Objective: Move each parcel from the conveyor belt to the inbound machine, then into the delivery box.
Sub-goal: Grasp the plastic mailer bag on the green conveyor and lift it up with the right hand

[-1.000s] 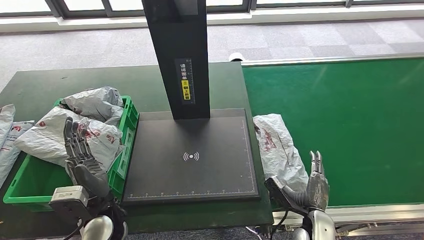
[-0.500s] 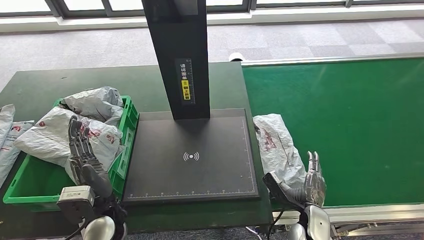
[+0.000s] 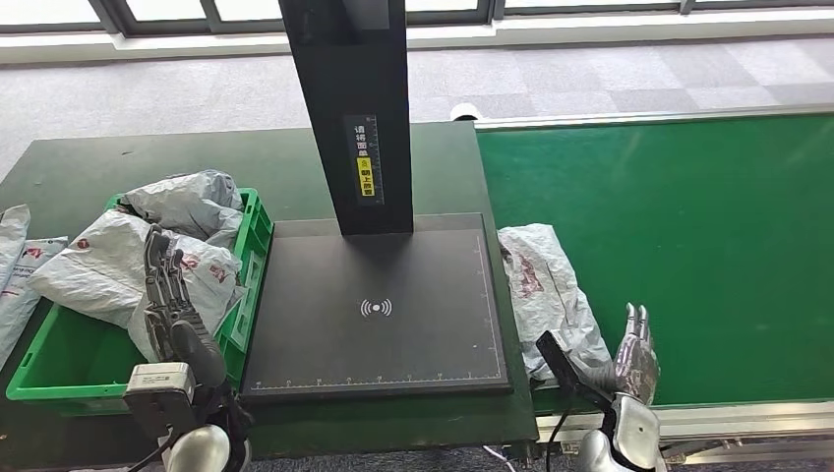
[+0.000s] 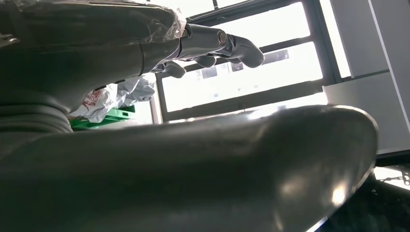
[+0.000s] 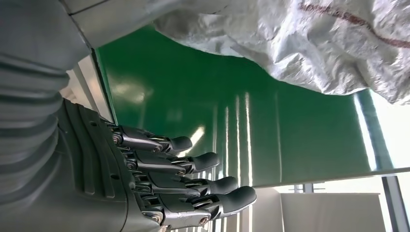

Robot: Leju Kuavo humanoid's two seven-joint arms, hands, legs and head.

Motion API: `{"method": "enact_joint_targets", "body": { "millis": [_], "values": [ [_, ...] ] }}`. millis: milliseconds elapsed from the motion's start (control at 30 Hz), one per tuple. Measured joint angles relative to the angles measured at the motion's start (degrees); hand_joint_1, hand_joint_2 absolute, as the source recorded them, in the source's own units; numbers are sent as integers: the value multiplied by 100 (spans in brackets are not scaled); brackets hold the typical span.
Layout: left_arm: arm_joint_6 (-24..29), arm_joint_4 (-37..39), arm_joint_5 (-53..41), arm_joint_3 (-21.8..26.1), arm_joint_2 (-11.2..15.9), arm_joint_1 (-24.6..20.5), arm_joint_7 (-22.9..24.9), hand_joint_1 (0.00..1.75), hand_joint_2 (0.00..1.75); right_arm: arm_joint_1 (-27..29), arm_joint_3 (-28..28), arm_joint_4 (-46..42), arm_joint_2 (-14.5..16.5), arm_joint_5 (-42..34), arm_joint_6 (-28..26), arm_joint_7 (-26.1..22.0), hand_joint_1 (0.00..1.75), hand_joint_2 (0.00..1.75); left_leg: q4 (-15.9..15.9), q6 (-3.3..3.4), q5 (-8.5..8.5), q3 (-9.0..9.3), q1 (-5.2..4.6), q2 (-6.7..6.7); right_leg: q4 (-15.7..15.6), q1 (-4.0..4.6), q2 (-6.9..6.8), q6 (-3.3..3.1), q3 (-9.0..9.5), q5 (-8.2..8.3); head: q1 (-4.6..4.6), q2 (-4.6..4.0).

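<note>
1. Where the dark table (image 3: 79,162) runs out at the far left, two white mailers (image 3: 14,270) lie flat with red printing that is too small to read.
2. Just to their right, a green delivery box (image 3: 59,369) holds several crumpled grey-white parcels (image 3: 182,204); the nearest one (image 3: 108,265) shows red marks that cannot be made out as words.
3. Over the near right part of that box, the left hand (image 3: 169,305) is raised with its fingers (image 3: 157,261) straight and close together, holding nothing; whether it touches the bags beneath cannot be told. In the left wrist view its fingers (image 4: 232,46) stretch out against the bright windows, with a bit of bag and green box behind.
4. In the middle sits the inbound machine (image 3: 374,305), a flat black pad with ruler ticks along its edges and a white wireless symbol (image 3: 375,308) at its centre. Its black post (image 3: 354,108) carries a vertical label (image 3: 365,162) of white characters above a yellow strip with black characters, too small to read.
5. Beside the pad's right edge, one parcel (image 3: 546,290) lies on the green conveyor belt (image 3: 679,246), its red print unreadable.
6. At the belt's near edge, the right hand (image 3: 629,369) stands just right of that parcel, fingers (image 3: 637,324) straight and thumb spread toward the bag, holding nothing. In the right wrist view the fingers (image 5: 193,162) lie side by side over the belt, apart from the parcel (image 5: 309,43).
</note>
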Motion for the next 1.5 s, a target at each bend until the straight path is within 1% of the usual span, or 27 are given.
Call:
{"method": "enact_joint_targets", "body": {
  "millis": [200, 433, 667, 933, 1067, 1200, 1500],
  "values": [
    [4, 17, 1, 0, 2, -31, 13, 0, 0, -191, -49, 510, -132, -9, 83, 83, 0, 175, 0, 0, 0, 1, 0, 0, 0, -2, 0, 1, 1, 1, 0, 0],
    [14, 55, 3, 0, 4, -44, 15, 0, 0, -283, -49, 871, -177, 10, 108, 119, 0, 175, 0, 0, 0, 0, 0, 0, 0, -1, 0, 1, 0, 0, 0, 0],
    [35, 101, 32, 0, 10, -71, 17, 0, 0, -390, -49, 1140, -193, 64, 273, 157, 0, 175, 0, 0, 0, -1, 0, 0, 0, -1, 0, 1, 0, 1, 0, 0],
    [72, 201, 54, 0, 10, -114, -1, 0, 0, -630, -48, 1583, -199, -78, 363, -193, 0, 175, 1, 0, 0, 6, 0, 5, 0, -1, 5, 1, 4, 2, 0, 0],
    [75, 279, 80, 0, 13, -168, -5, 0, 0, -695, -32, 1769, -187, -107, 347, -316, 175, 175, 0, 0, 1, 8, 0, 10, 0, 0, 6, 1, 7, 2, 0, 0],
    [84, 345, 137, 0, 13, -194, -32, 0, 0, -722, 12, 1887, -158, -301, 264, -675, 175, 175, 0, 0, 2, 8, 0, 12, 0, 0, 6, 3, 8, 5, 0, 0],
    [129, 382, 157, 0, 15, -194, -53, 0, 0, -716, 191, 1810, -117, -683, 186, -858, 175, 175, 1, -1, 4, 9, 0, 12, 0, 1, 7, 3, 7, 9, 0, 0]
  ]
}}
